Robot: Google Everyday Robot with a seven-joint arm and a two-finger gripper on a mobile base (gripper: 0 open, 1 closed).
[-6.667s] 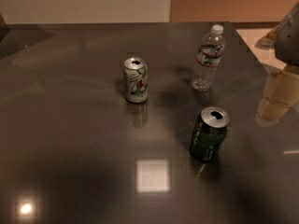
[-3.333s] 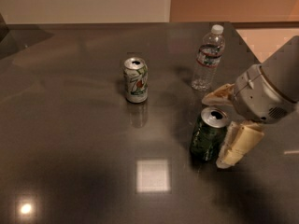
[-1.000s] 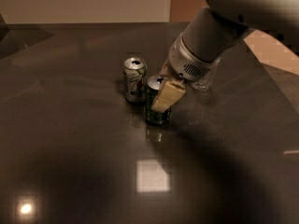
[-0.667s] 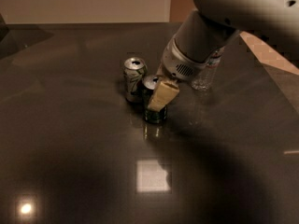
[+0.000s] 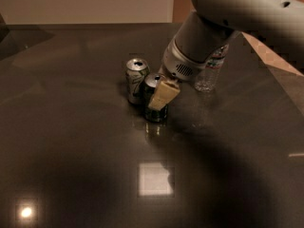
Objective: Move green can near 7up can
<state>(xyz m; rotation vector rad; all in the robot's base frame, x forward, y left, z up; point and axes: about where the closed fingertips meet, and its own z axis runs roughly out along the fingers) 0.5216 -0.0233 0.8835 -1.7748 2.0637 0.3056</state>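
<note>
The dark green can [image 5: 154,113] stands upright on the dark table [image 5: 71,141], right beside the 7up can [image 5: 136,80], which is white with green print and a silver top. The two cans look to be touching or nearly so. My gripper [image 5: 159,90] is opening around the green can near its top. One cream finger [image 5: 163,94] shows on the can's front right side. The other finger is hidden behind the can. The arm reaches in from the upper right.
A clear plastic water bottle [image 5: 212,72] stands behind my arm to the right, partly hidden by it. The table's right edge [image 5: 280,65] runs diagonally at the far right. A bright light reflection [image 5: 155,178] lies on the table in front of the cans.
My gripper closed on the green can at the right and carried it left across the table. It now stands next to the 7up can, a little closer than a second ago.
</note>
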